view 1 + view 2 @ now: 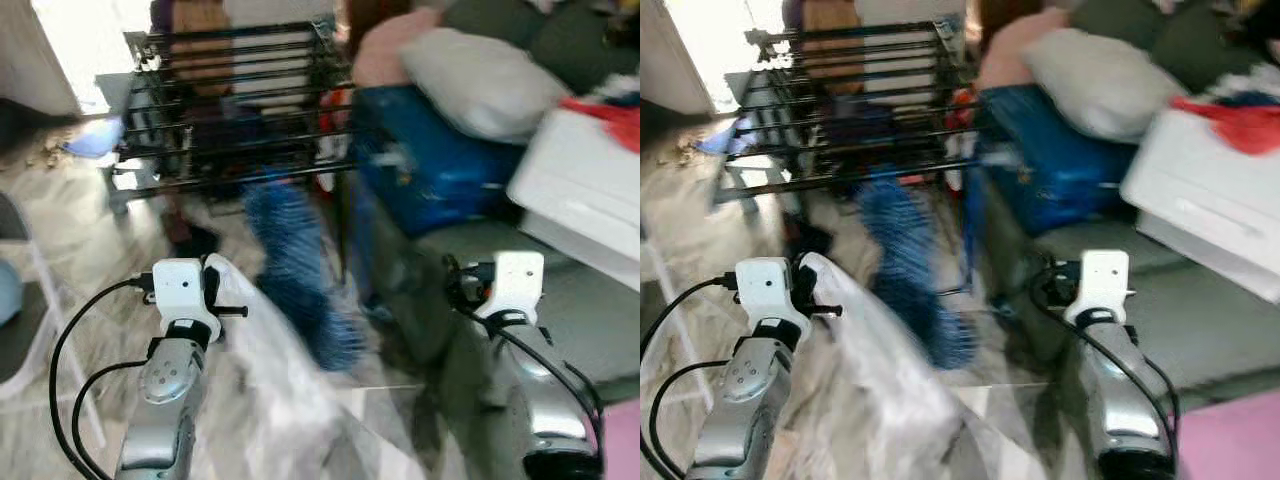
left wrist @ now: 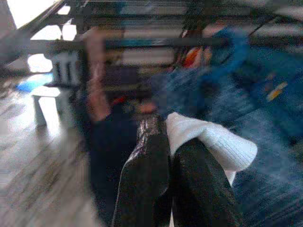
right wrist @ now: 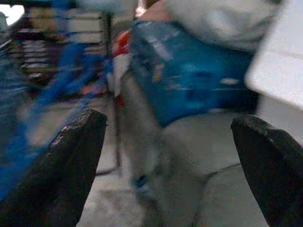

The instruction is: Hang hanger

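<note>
The views are blurred by motion. My left gripper (image 2: pixel 163 126) is shut on a white knitted garment (image 2: pixel 214 143), which drapes down from the left wrist as a pale sheet (image 1: pixel 285 385). I cannot make out a hanger in the cloth. A black wire drying rack (image 1: pixel 240 100) stands ahead on the floor, and a blue garment (image 1: pixel 295 270) hangs from its front rail. My right gripper (image 3: pixel 165 142) is open with nothing between its fingers, held low on the right (image 1: pixel 462 285), short of the grey sofa.
A blue bag (image 1: pixel 430 160), a white pillow (image 1: pixel 480 80) and a white box (image 1: pixel 580 190) lie piled on the sofa at right. A folding chair (image 1: pixel 35 290) stands at the left edge. Pale tiled floor lies between me and the rack.
</note>
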{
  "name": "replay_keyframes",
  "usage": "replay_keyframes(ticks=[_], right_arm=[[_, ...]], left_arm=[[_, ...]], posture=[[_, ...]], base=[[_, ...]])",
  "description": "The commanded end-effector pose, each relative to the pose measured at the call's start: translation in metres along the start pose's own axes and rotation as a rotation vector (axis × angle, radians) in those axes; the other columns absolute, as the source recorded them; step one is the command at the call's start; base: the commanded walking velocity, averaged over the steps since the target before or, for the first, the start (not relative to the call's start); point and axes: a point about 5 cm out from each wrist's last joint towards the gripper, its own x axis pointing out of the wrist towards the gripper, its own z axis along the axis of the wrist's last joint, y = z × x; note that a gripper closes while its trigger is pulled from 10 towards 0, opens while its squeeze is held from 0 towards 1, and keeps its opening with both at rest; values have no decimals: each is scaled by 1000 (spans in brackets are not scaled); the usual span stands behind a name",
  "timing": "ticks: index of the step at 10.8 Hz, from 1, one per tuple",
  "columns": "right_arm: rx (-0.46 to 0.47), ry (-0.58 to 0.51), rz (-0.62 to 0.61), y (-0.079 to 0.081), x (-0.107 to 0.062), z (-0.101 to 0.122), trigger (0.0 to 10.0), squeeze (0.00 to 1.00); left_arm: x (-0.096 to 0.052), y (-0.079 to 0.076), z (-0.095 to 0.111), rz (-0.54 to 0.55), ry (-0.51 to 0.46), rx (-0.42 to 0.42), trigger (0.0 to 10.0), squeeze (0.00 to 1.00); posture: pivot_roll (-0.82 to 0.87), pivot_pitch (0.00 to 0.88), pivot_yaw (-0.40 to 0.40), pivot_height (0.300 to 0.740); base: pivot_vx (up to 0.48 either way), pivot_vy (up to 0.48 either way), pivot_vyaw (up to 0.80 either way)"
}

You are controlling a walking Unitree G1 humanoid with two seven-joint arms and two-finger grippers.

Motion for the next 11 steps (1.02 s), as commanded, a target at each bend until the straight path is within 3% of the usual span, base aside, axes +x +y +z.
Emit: replay_keyframes(ticks=[1, 11], right_arm=[[-9, -5, 13, 2, 0, 3, 10000, 0], [-17, 6, 27, 4, -1, 4, 10000, 0]], left_arm=[[-1, 3, 6, 12, -21, 6, 10000, 0], [-5, -11, 8, -49, -30, -17, 10000, 0]], posture=[[-88, 0, 9, 740], [-89, 0, 6, 740]], base=[[0, 255, 0], [0, 0, 0]])
